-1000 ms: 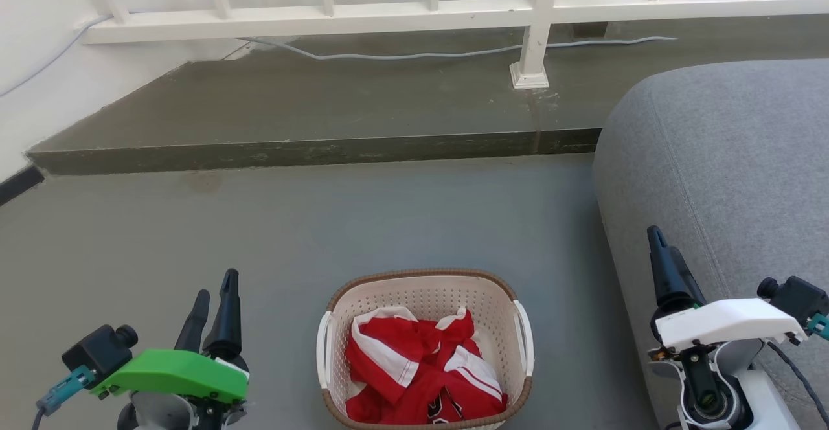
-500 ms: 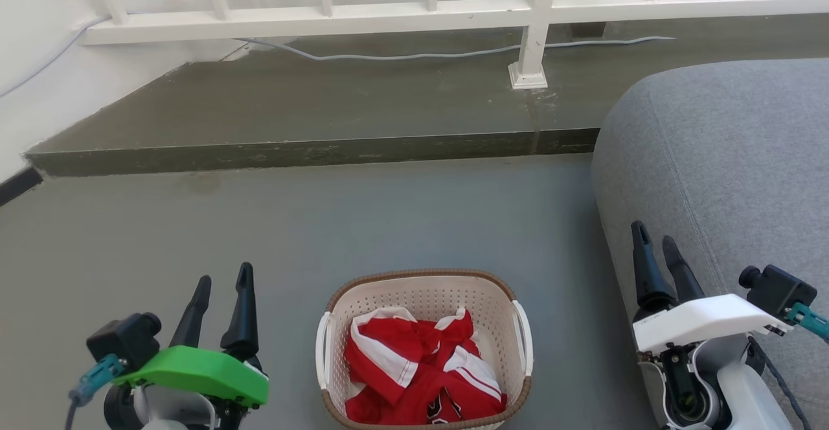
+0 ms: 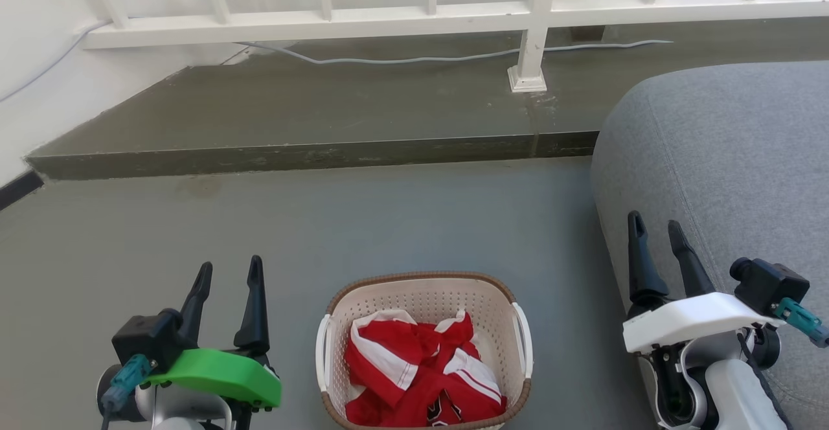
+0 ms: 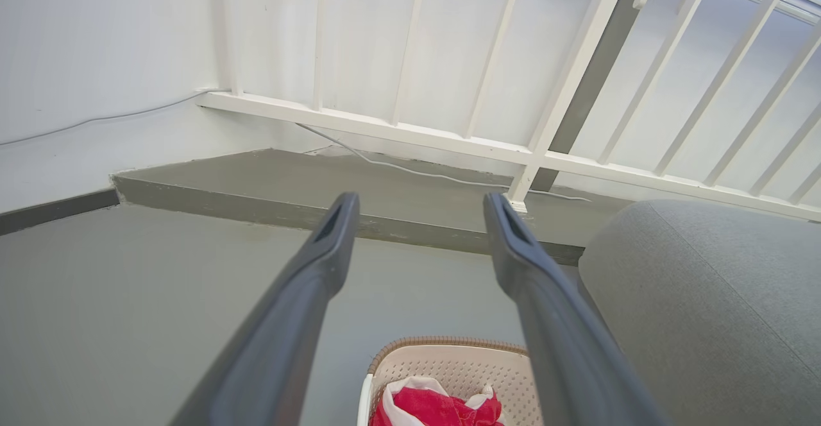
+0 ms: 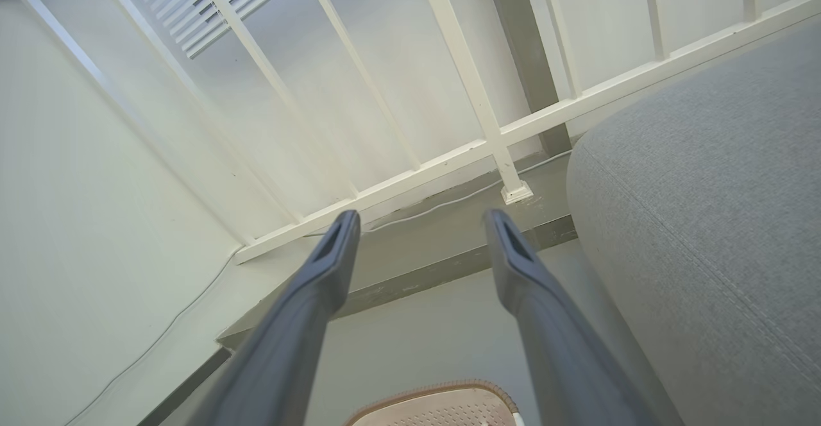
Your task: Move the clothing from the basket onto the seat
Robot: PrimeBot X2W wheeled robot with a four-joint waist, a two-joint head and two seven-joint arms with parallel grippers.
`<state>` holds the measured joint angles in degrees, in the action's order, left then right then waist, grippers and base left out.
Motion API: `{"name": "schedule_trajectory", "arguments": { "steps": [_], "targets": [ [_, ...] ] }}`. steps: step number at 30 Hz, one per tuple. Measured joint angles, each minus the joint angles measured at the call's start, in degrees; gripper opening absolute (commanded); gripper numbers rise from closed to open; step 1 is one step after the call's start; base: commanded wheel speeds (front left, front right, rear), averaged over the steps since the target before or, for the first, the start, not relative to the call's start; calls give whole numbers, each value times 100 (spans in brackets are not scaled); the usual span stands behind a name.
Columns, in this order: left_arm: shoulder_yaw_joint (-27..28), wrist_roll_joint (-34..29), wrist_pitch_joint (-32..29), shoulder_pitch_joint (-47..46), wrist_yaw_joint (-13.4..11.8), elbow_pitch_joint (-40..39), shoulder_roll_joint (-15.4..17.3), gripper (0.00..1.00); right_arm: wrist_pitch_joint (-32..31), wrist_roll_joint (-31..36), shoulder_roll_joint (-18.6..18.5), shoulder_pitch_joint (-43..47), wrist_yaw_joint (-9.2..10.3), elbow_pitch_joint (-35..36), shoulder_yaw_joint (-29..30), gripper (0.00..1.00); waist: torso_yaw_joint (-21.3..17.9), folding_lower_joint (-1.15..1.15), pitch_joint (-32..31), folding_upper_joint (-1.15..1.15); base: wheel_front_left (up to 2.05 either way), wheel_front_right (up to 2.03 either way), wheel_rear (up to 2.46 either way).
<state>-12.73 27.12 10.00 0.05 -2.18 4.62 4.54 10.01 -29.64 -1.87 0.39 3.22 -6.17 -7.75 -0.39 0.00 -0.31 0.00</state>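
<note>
The cream basket (image 3: 424, 291) with a brown rim stands on the floor at the bottom centre of the head view. Red clothing (image 3: 421, 375) with white stripes lies crumpled inside it, a dark emblem showing near its front. The grey seat (image 3: 725, 145) fills the right side. My left gripper (image 3: 231, 271) is open to the left of the basket, fingers pointing up and empty. My right gripper (image 3: 656, 226) is open to the right of the basket, against the seat's side. The left wrist view shows the basket (image 4: 449, 365) and clothing (image 4: 436, 408) below the open fingers (image 4: 333, 240).
A raised concrete step (image 3: 311, 151) runs across behind the basket, with a white railing (image 3: 414, 15), its post (image 3: 530, 61) and a grey cable (image 3: 421, 59) on it. A white wall (image 3: 26, 93) closes the left side. Bare grey floor (image 3: 324, 223) lies between step and basket.
Both grippers have swung inward toward the basket; the left has moved right and up, the right has moved left. Basket and clothing are unmoved.
</note>
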Motion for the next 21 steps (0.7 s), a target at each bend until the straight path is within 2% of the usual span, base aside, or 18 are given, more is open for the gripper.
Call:
{"name": "schedule_trajectory", "arguments": {
  "steps": [21],
  "targets": [
    [-231, -1545, 437, 127, -281, -313, 35, 100, 423, 1622, -41, 10, 301, 305, -281, 100, -20, 0, -25, 0, 0, 0, 0]
  ]
}}
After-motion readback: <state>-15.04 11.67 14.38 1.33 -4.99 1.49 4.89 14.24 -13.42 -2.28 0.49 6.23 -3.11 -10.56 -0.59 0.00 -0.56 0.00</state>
